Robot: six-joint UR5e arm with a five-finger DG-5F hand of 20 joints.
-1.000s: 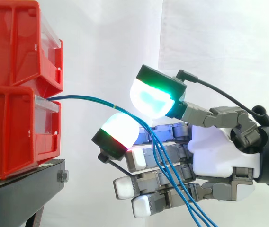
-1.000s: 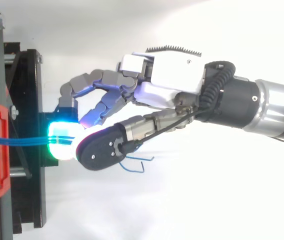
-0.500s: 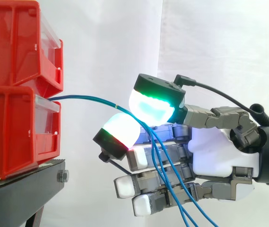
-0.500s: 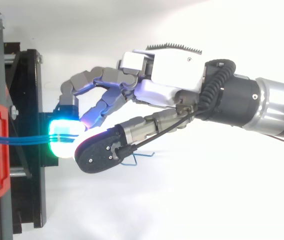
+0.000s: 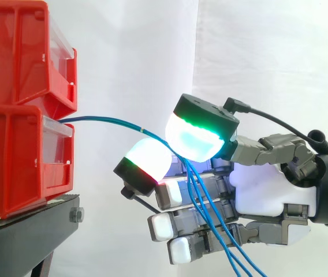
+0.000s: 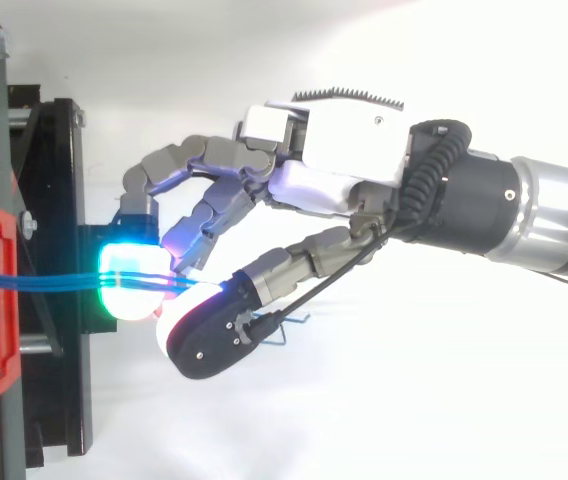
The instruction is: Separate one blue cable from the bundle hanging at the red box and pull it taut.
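Blue cables point(image 5: 103, 120) pass between the thumb and fingers of the hand point(image 5: 268, 190). The thumb pad point(image 5: 198, 138) curls over them and they rest on a lit fingertip point(image 5: 146, 157), so the hand is closed round the whole bundle, not one strand. Below the thumb they drop across the lower fingers; ahead of the fingertips they reach to the lower bin point(image 5: 14, 156), well apart from the hand. To do this well, I judge, the thumb should ease, let all strands but one slip free, then clamp and draw away from the bin. Count: one hand, at least three strands, two stacked red bins, one stand point(image 5: 25, 231).
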